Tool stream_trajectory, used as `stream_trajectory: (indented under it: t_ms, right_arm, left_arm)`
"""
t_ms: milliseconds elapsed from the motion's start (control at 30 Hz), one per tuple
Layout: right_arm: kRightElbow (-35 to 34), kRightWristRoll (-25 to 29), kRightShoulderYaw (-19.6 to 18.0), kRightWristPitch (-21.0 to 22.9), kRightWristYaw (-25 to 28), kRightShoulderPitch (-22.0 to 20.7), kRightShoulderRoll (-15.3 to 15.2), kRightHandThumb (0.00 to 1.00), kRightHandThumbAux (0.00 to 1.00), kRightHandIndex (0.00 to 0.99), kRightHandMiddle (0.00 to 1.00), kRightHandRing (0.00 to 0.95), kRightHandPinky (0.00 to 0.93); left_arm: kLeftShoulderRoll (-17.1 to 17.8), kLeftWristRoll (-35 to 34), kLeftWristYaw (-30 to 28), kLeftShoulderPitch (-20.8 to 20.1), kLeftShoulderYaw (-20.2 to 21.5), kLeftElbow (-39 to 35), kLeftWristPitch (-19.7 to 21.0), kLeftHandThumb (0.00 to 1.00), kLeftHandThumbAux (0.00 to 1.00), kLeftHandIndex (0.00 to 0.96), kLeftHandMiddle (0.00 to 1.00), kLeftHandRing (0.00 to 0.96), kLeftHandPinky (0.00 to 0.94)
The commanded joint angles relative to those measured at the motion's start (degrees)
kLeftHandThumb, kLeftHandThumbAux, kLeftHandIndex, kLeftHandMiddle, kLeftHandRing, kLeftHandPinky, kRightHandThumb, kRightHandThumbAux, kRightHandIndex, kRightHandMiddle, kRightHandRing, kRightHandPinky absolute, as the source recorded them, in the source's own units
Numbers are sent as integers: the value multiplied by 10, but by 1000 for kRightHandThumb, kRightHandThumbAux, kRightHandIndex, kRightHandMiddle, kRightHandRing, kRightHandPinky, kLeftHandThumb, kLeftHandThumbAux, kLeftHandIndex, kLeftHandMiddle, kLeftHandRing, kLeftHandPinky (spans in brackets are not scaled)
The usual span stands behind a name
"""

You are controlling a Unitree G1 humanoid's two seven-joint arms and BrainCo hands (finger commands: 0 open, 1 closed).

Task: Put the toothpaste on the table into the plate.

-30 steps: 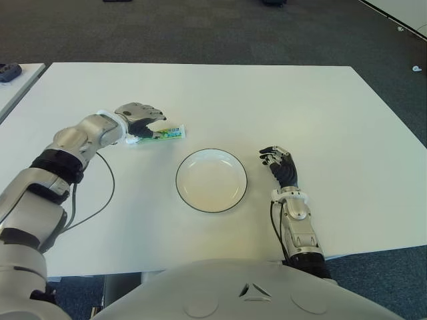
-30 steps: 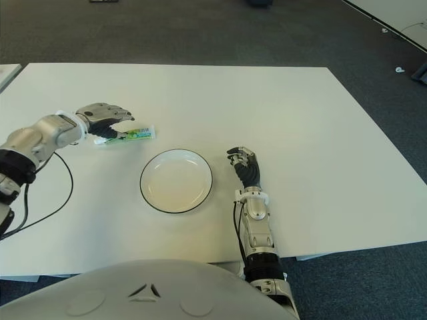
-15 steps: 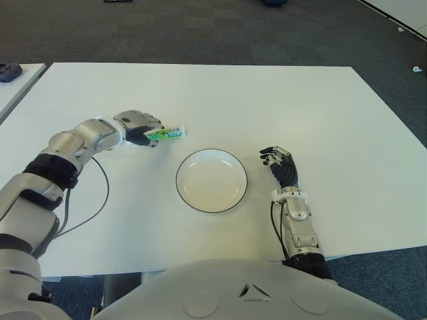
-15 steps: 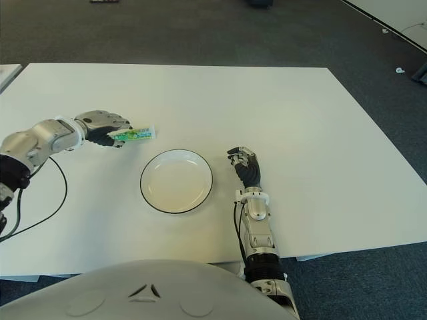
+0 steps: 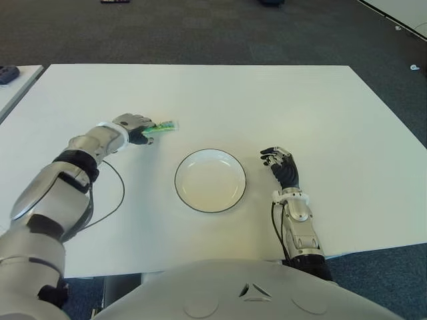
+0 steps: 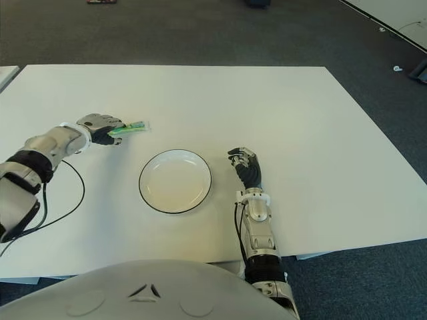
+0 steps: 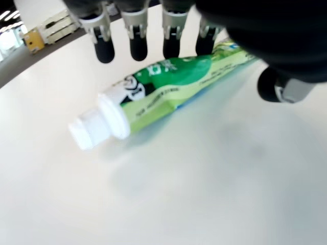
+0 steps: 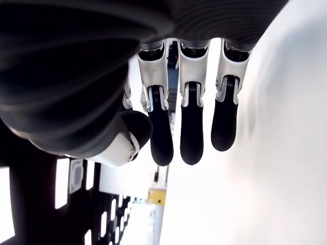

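The toothpaste lies between the open fingers and thumb of the left hand, to the left of the plate and a little farther from the robot. In the eye views the tube sticks out from the fingers toward the plate. In the left wrist view the fingers are open over the green tube and the thumb is spread on the other side, so it can be grasped near its flat end, with the white cap left free. It seems to be lying on the table, but this cannot be told for sure. Such a grip is judged suitable for carrying the tube sideways over the rim. The plate is white with a dark rim, and nothing is seen in it. The right hand shows just to the right of the plate, with its fingers relaxed and nothing held.
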Motion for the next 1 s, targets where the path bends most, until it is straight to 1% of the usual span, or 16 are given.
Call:
stream_trajectory:
  t_ms: [33,100,267,533,633,767,900,1000]
  right_arm:
    - [-5,6,-3,-9,-3,9,-2,708,727,425,430,420,436]
    - [-7,6,-3,-10,-3,10,-2,708,727,425,431,419,435]
    - [-12,6,-3,-12,-3,14,-3,709,727,425,435,421,436]
    - [-13,8,-4,-16,-2,16,-3,709,727,424,442,427,444]
    - [-12,9,-4,-19,0,16,-3,709,728,424,441,428,444]
    - [-12,10,-4,-20,1,17,-4,709,728,424,439,430,448]
    - [-11,9,-3,-22,2,17,-5,708,729,423,439,433,453]
    - [-11,9,-3,-22,3,17,-6,708,729,423,439,434,452]
  left_arm:
    - [-35,-13,5,10,-3,61,15,531,277,0,0,0,0]
    - [-38,-17,7,8,-3,68,16,536,286,0,0,0,0]
    - [-55,-41,4,6,8,82,42,535,304,0,0,0,6]
    - [-60,-80,-20,0,29,88,54,538,309,0,0,0,6]
    - [-64,-95,-23,-4,39,88,67,534,309,0,0,0,10]
    - [-67,-109,-24,-6,50,86,76,536,306,0,0,0,27]
    - [-70,-135,-20,-5,72,83,85,555,305,0,0,0,58]
    - [-71,-144,-19,-4,78,82,88,567,305,0,0,0,71]
